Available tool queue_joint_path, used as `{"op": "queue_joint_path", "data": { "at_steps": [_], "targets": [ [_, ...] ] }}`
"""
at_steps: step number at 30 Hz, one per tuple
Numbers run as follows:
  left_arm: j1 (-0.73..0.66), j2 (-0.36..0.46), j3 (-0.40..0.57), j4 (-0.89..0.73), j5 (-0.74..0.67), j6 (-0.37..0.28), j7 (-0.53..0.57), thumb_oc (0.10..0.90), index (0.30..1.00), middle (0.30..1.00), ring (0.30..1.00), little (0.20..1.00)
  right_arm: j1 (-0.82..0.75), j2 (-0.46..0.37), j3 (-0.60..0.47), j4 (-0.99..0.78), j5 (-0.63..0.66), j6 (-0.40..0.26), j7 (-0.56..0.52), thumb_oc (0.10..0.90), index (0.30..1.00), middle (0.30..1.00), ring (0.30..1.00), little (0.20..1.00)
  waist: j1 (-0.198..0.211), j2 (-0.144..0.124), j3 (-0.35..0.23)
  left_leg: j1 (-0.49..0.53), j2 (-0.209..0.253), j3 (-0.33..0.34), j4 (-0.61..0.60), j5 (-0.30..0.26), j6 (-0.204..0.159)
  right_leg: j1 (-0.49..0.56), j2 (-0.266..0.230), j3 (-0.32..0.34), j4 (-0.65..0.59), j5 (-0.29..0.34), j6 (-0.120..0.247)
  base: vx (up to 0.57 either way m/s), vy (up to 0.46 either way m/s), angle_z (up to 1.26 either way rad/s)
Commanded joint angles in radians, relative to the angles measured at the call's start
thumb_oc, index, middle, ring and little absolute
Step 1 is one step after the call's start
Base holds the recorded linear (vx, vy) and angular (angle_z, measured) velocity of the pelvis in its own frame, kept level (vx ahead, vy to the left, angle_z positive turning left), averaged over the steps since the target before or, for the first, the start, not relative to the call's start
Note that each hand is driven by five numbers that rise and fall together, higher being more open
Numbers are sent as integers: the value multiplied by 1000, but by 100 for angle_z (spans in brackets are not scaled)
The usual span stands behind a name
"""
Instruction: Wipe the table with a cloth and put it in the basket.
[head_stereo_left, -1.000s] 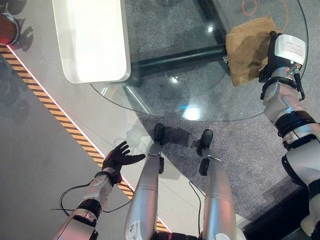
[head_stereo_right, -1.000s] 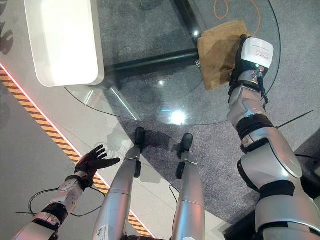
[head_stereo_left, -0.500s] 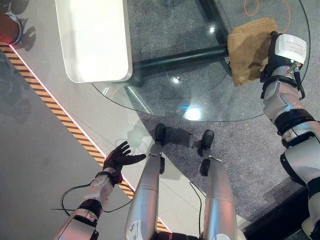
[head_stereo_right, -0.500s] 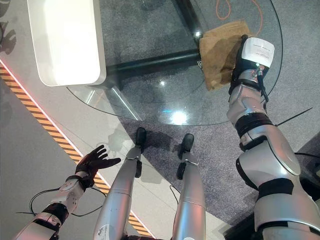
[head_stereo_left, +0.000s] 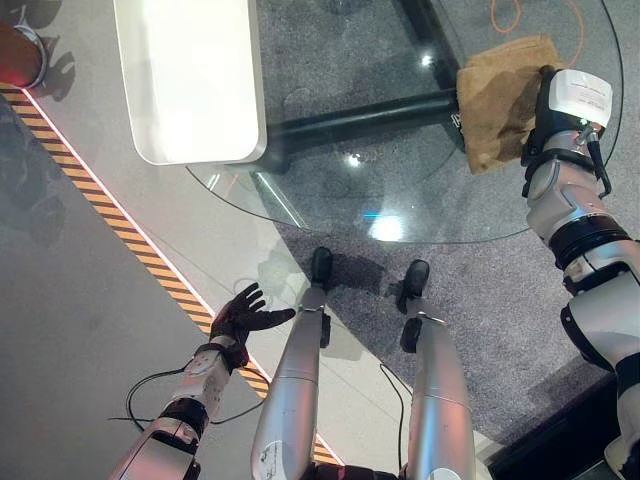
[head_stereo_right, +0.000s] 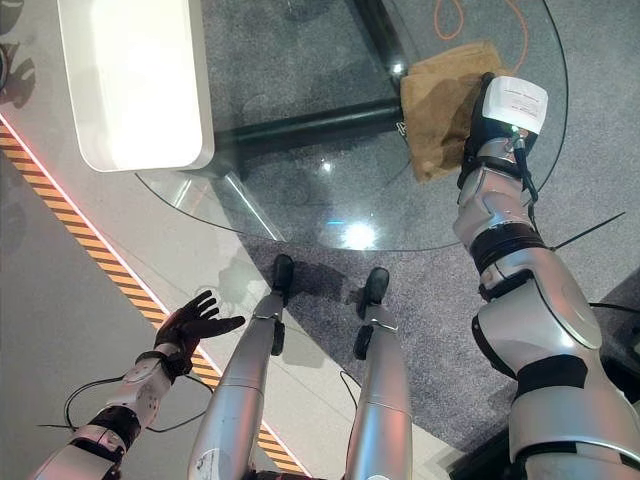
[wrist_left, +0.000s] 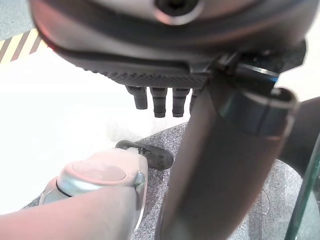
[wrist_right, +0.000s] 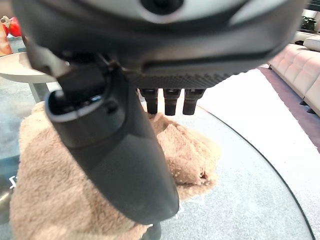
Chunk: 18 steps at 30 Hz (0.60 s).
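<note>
We find the right hand (head_stereo_left: 548, 110) open at the tan cloth (head_stereo_left: 500, 100) on the glass tabletop (head_stereo_left: 330, 170) near its right rim, fingers (wrist_right: 170, 102) extended, while the left hand (head_stereo_left: 245, 315) hangs open beside the tabletop.

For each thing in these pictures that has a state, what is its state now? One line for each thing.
cloth: crumpled, lying on the glass table, under the right hand.
right hand: open at the cloth, fingers straight.
left hand: open, holding nothing, beside the table.
glass table: cloth near its right edge.
white basket: upright, nothing seen inside.
</note>
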Motion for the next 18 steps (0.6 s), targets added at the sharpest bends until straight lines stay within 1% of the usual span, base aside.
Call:
{"op": "queue_joint_path", "data": {
  "at_steps": [1,18],
  "targets": [
    [19,1,-25,21,3,-5,6,800,900,900,900,900,-116,-41,69,27,-42,8,-13,100,300,300,300,200,3,45,-19,20,-80,52,-1,-45,83,16,47,-116,-20,-18,-19,0,0,0],
    [19,2,-28,25,-4,-9,2,800,900,900,900,900,-117,-37,68,51,-38,-9,-20,100,300,300,300,200,6,47,-19,22,-80,53,-12,-39,83,18,45,-119,-30,-11,-15,0,0,0]
  ]
}}
